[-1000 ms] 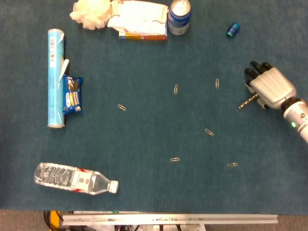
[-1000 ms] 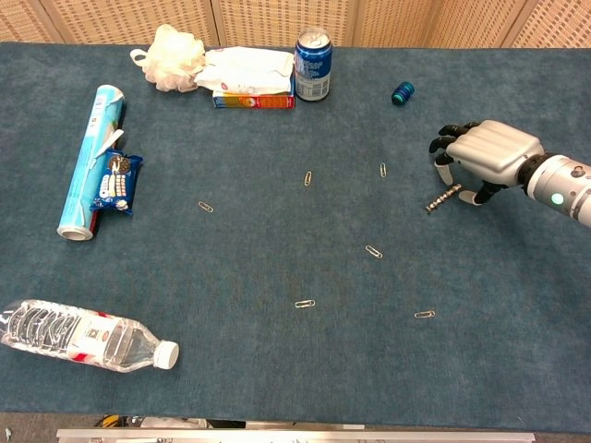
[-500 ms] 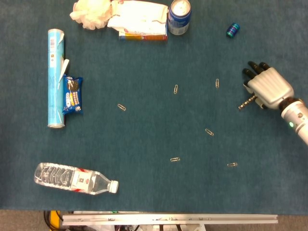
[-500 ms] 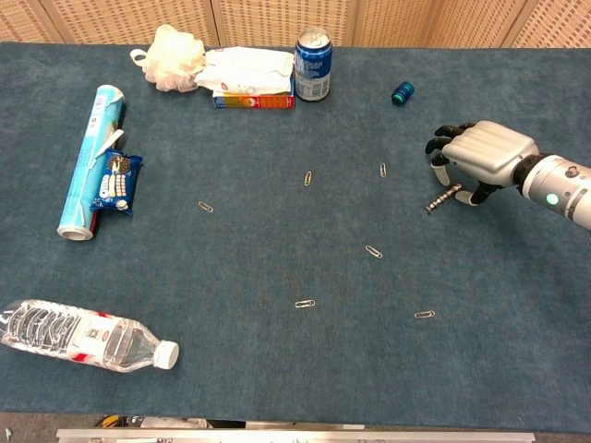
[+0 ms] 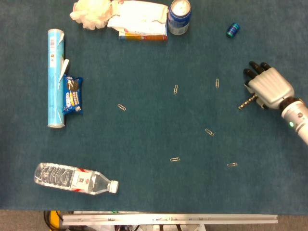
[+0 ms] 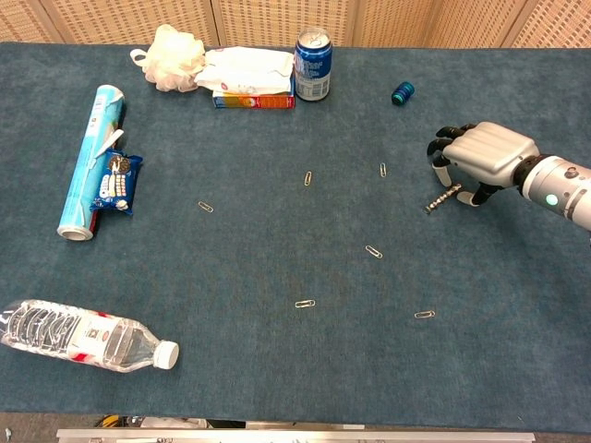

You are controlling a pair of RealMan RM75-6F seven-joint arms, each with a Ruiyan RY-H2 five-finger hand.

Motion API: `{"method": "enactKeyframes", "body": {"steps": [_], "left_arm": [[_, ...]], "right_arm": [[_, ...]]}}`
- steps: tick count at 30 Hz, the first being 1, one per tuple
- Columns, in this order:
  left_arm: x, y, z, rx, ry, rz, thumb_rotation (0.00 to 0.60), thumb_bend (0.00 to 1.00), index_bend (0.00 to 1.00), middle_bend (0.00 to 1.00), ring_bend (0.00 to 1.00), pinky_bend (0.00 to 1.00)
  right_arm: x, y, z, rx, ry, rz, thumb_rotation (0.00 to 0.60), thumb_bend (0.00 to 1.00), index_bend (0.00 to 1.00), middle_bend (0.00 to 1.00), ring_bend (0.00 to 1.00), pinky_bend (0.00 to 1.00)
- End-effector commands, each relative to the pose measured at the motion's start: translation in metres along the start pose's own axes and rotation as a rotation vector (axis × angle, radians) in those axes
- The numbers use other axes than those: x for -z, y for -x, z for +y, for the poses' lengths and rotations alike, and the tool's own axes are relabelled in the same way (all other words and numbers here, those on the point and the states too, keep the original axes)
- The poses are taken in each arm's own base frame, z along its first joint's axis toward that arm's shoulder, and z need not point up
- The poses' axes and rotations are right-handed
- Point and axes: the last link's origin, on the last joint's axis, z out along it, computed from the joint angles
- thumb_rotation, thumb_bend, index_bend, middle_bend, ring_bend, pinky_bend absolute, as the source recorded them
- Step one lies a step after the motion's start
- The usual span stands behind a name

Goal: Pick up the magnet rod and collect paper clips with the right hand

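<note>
While my right hand [image 5: 269,88] curls over the thin metal magnet rod [image 5: 247,102] lying on the blue desk [image 5: 144,134], whether I grip it I cannot tell; six small wire paper clips [image 5: 209,132] lie scattered leftward. No label is legible.

On my counter [image 5: 144,192] I see a water bottle [image 5: 74,178] lying front left, a blue tube [image 5: 55,77] beside a cookie pack [image 5: 72,94], and a soda can [image 5: 179,17] at the back
</note>
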Motion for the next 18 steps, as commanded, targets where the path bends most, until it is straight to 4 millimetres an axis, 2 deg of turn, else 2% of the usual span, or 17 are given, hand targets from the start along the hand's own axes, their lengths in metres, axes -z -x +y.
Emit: {"method": "enactKeyframes", "body": {"steps": [1,18], "left_arm": [[0.0002,-0.0001,0.0000,0.001,0.001,0.001,0.600,0.30,0.48,0.44,0.42,0.66],[0.0005,-0.0011,-0.0007,0.004,0.000,0.003,0.600,0.30,0.48,0.44,0.42,0.66]], "right_arm": [[-0.0001,0.0002,-0.0003,0.001,-0.001,-0.001,0.600,0.27,0.51,0.19,0.07,0.19],[-0.0021,0.0007,-0.0027,0.005,-0.006,-0.006,0.600,0.27,0.53,0.19,0.07,0.19]]}}
